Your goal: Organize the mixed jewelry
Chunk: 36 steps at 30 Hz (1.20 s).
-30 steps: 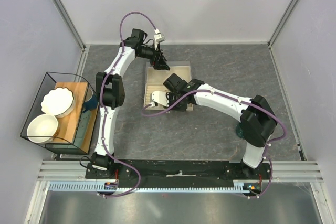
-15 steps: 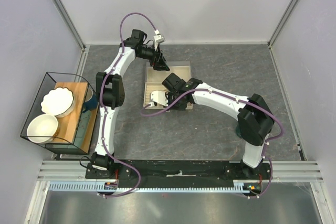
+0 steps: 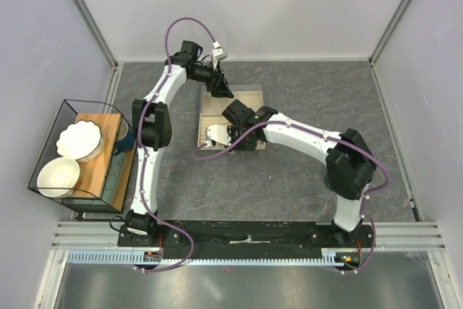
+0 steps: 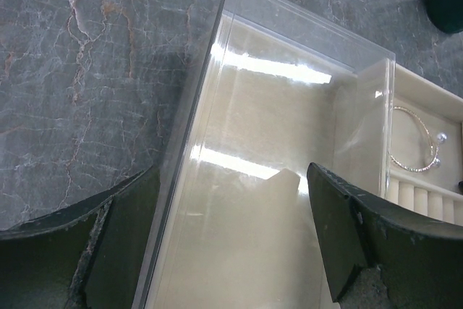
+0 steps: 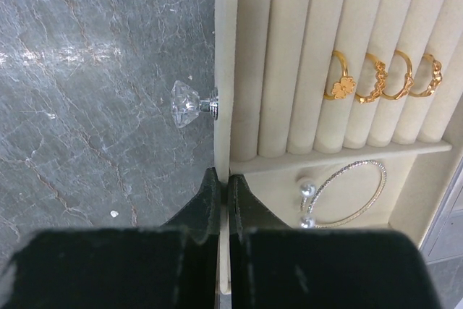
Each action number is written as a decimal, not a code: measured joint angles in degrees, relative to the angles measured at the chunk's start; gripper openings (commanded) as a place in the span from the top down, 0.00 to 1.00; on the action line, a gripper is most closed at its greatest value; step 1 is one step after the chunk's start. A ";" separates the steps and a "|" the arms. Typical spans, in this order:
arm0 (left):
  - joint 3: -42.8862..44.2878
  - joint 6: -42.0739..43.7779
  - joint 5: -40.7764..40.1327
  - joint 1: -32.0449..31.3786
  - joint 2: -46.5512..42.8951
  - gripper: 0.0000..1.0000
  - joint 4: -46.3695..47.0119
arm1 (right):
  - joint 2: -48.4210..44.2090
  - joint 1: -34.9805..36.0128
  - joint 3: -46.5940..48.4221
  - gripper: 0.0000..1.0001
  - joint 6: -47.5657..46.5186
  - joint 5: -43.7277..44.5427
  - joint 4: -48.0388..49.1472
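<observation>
Already four gold rings [image 5: 374, 81] sit side by side in the back grooves of a beige jewelry box [image 5: 275, 56]. A thin silver bracelet [image 5: 346, 193] with two pearl ends lies alone in the compartment next to those grooves. The right gripper [image 5: 224, 179] has its fingers pressed together on the box's front wall, beside a crystal knob [image 5: 188, 104]. The bracelet is just inside that wall near the fingertips, the rings farther off. The left gripper [image 4: 231, 175] hangs with fingers spread wide on either side of the box's clear lid [image 4: 289, 106], the bracelet beyond its right finger.
</observation>
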 measured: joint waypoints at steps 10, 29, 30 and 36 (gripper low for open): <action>0.00 0.44 -0.52 -0.15 0.00 0.10 -0.39 | 0.00 0.00 0.81 1.00 -0.44 0.13 -0.46; 0.00 0.83 -0.59 -0.20 0.00 0.11 -0.35 | 0.00 0.00 1.44 1.00 -0.37 1.40 -0.09; 0.00 0.83 -0.59 -0.22 0.00 0.11 -0.35 | -0.02 0.00 1.14 1.00 -0.31 1.60 0.48; -0.04 0.87 -0.59 -0.22 0.00 0.11 -0.35 | -0.04 -0.26 -1.95 1.00 0.22 2.38 4.96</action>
